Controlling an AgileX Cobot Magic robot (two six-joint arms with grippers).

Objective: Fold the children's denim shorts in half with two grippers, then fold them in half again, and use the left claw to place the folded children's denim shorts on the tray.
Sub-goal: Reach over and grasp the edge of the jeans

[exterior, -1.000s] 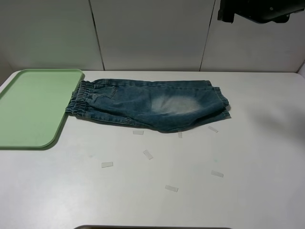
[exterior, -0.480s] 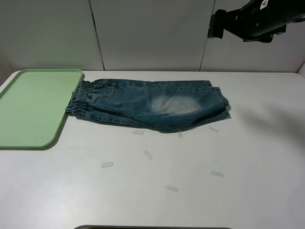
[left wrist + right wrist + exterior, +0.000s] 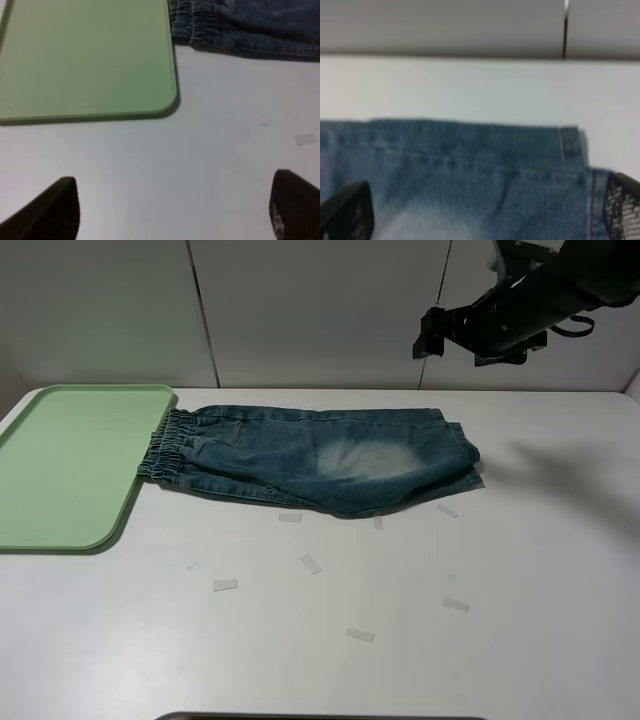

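The children's denim shorts [image 3: 315, 458] lie flat on the table [image 3: 400, 590], waistband against the tray's [image 3: 60, 470] edge. The right gripper [image 3: 432, 335] hangs above the leg hems, jaws apart, likely poised to pinch them; the left gripper [image 3: 172, 212], also spread wide, hovers high by the tray's corner

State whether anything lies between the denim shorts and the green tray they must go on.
Nothing visible does. The denim shorts lie with their waistband right against the green tray rim. The tape strips lie on the table in front of the shorts, off that path.
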